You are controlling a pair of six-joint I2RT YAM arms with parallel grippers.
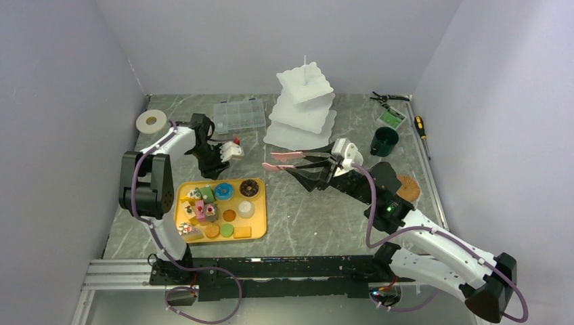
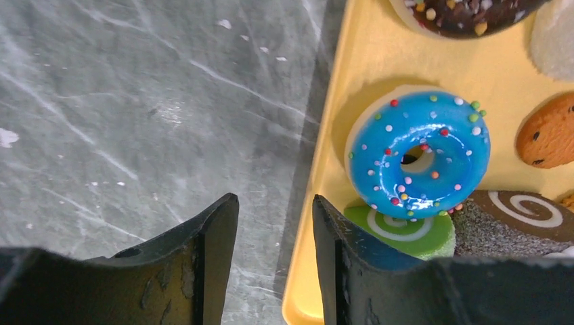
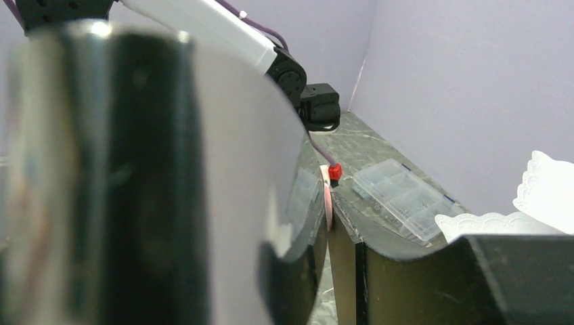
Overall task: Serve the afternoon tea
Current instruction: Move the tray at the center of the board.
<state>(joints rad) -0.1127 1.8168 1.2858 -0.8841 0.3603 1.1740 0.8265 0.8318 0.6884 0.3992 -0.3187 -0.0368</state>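
At the far edge of the yellow tray (image 2: 369,68), the left gripper (image 2: 274,206) hovers over the rim, jaws partly spread and empty. Just beside it, the blue sprinkled donut (image 2: 379,166) lies flat in the tray. It looks light, rigid and glossy, probably slippery, so pinching across one side of the ring seems safest. The right gripper (image 1: 323,164) pinches pink tongs (image 1: 283,157) near the white stand (image 1: 301,112).

One camera sits high up, looking down on the whole table (image 1: 304,217). The left wrist camera looks straight down, very close, at the yellow tray (image 2: 365,74) — both see it. The right one looks sideways, from well above the table.
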